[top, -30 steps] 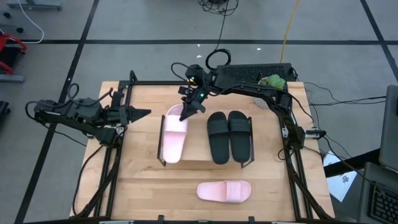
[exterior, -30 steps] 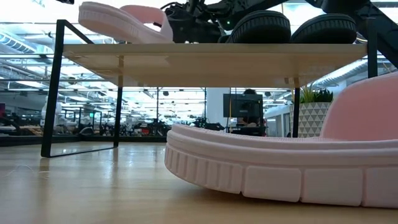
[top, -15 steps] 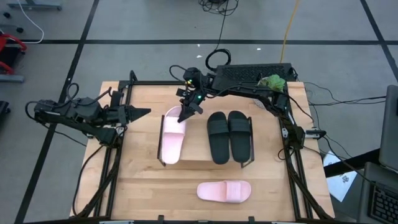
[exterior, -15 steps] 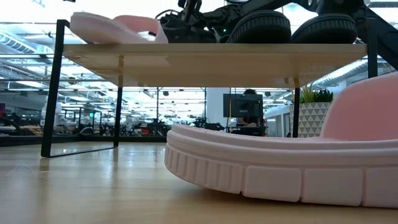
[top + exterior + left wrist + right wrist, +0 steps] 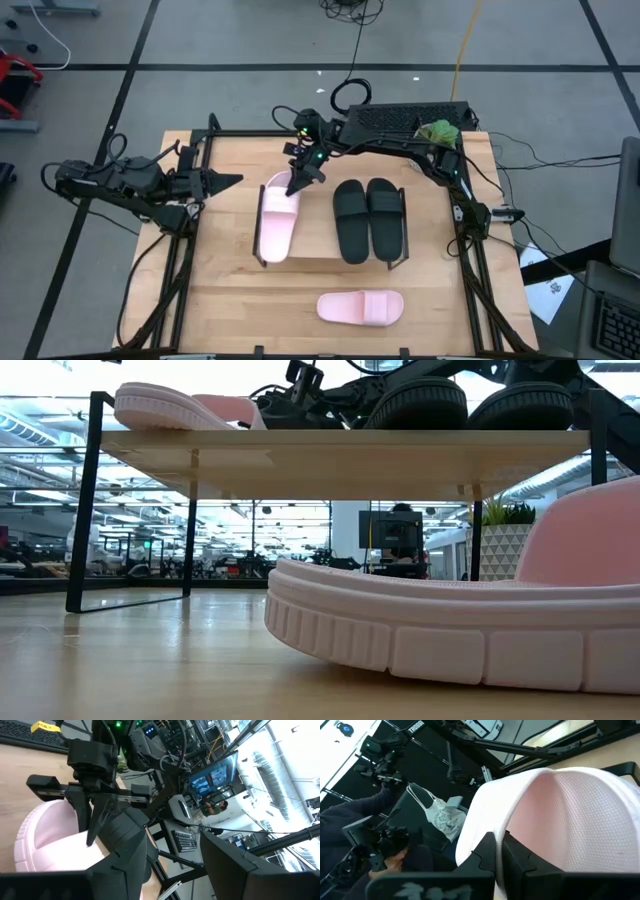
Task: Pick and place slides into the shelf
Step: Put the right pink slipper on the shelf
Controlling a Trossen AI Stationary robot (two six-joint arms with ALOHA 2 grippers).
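Observation:
A pale pink slide (image 5: 278, 222) lies on the left part of the shelf (image 5: 318, 238), its strap at the far end. My right gripper (image 5: 300, 183) is shut on that strap. In the low view this slide (image 5: 170, 405) lies along the shelf board (image 5: 340, 448). A black pair of slides (image 5: 368, 220) lies flat on the shelf's right part. A second pink slide (image 5: 361, 307) lies on its sole on the table near the front edge. My left gripper (image 5: 228, 182) waits at the table's left side, pointing toward the shelf, touching nothing. My right gripper pinches the pink slide's strap at its edge (image 5: 517, 827) between its two fingers (image 5: 485, 857). It reaches in from the far side, almost level and slanting a little down. The slide's sole lies on the shelf board, its near end (image 5: 125, 402) down on the board.
The black frames of both arms run along the table's left (image 5: 175, 270) and right (image 5: 470, 270) sides. A black keyboard (image 5: 400, 118) and a green thing (image 5: 438, 130) lie at the far right. Bare tabletop shows between the shelf and the front pink slide.
My right gripper has sunk a little, still shut on the strap. The pink slide, earlier tilted with its near end raised above the board, has come down to lie nearly flat on the shelf.

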